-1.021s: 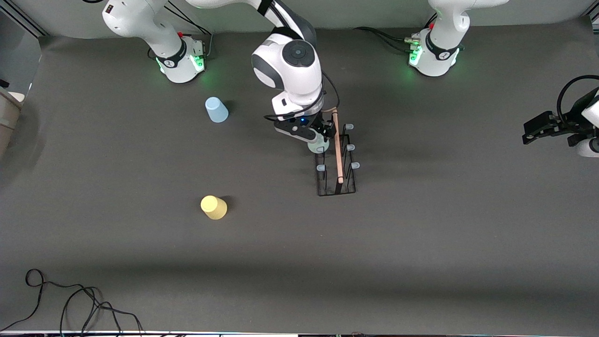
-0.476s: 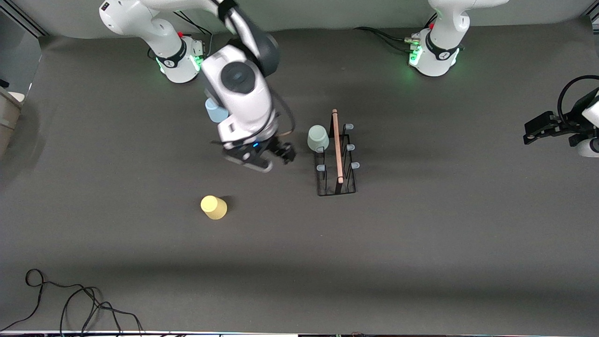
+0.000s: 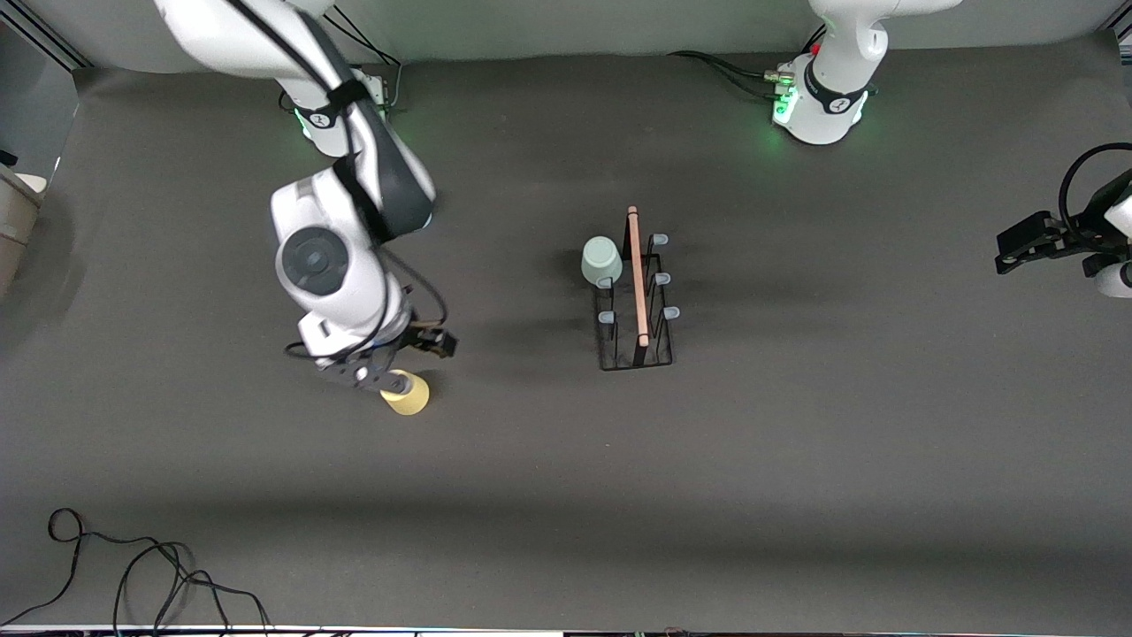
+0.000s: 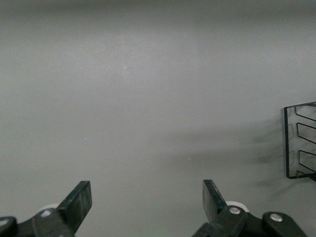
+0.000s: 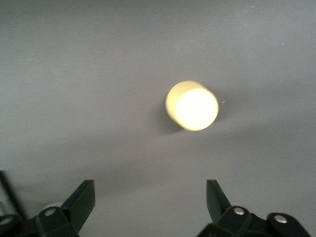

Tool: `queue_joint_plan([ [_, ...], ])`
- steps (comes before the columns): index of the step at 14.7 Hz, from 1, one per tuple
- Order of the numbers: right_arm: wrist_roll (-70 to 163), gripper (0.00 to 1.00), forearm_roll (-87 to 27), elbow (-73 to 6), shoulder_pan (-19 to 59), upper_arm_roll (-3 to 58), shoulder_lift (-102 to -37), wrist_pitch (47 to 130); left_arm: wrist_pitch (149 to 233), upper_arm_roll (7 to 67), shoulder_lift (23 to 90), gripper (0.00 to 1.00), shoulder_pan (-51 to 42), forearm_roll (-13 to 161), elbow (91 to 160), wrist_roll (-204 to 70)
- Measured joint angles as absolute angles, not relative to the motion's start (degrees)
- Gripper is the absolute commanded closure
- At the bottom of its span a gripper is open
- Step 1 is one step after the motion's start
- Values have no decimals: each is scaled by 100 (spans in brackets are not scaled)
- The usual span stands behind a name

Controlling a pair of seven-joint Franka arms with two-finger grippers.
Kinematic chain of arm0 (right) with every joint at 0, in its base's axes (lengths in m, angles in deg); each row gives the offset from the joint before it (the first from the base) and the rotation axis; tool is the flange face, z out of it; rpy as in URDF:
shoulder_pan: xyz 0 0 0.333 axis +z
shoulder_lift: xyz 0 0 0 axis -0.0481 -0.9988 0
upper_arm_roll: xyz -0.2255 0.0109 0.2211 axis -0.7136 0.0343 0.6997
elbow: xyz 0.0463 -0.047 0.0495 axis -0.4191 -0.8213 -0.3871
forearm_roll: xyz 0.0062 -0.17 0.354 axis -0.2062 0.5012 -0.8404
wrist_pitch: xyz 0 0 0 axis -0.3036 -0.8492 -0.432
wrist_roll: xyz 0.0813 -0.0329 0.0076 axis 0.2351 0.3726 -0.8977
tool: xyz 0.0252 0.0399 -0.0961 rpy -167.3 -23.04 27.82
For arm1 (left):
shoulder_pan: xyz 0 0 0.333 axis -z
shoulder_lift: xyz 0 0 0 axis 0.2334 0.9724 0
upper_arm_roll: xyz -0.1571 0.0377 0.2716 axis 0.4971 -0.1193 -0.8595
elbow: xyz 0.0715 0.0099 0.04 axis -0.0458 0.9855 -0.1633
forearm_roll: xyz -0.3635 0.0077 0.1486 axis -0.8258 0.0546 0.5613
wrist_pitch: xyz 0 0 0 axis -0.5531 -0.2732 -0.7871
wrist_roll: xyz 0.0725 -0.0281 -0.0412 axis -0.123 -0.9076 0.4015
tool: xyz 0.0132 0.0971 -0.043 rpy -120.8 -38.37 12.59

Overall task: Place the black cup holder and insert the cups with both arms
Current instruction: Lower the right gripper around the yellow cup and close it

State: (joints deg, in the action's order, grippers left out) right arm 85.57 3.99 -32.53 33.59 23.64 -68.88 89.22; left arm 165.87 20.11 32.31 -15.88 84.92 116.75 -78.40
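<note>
The right gripper (image 5: 146,197), fingers wide apart, hangs over the yellow cup (image 5: 192,105); its wrist view alone shows the whole cup. The left gripper (image 4: 146,200) waits, spread wide and empty.

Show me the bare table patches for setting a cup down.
Bare: the stretch between the yellow plastic cup and the black wire cup holder; the strip nearer the camera. Crowded: the holder's grey-green cup; the open right gripper over the yellow cup.

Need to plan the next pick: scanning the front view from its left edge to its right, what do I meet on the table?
right gripper open over the yellow cup → grey-green cup → black cup holder → left gripper, open, waiting.
</note>
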Motion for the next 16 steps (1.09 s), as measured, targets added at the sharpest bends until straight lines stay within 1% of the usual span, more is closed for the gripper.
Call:
queue_joint_plan([
  [2, 8191, 1, 399, -3263, 3084, 2362, -7020, 9009, 16588, 2003, 3231, 0, -1589, 8444, 11675, -7840],
  [4, 7956, 1, 399, -3322, 2881, 2362, -7189, 9307, 16588, 1997, 3231, 0, -1589, 8441, 11676, -7840],
  [7, 7795, 0, 399, -3450, 2810, 2367, -7511, 9846, 16588, 1995, 3231, 0, -1589, 8439, 11678, -7840],
  [9, 7775, 0, 394, -3469, 2811, 2389, -7685, 10062, 16587, 1993, 3232, 0, -1589, 8439, 11682, -7840],
  [14, 7677, 0, 348, -3493, 2764, 2393, -7760, 10192, 16587, 1978, 3234, 0, -1589, 8440, 11686, -7840],
  [16, 7630, 0, 345, -3620, 2727, 2393, -7790, 10446, 16587, 1972, 3234, 0, -1590, 8440, 11686, -7840],
])
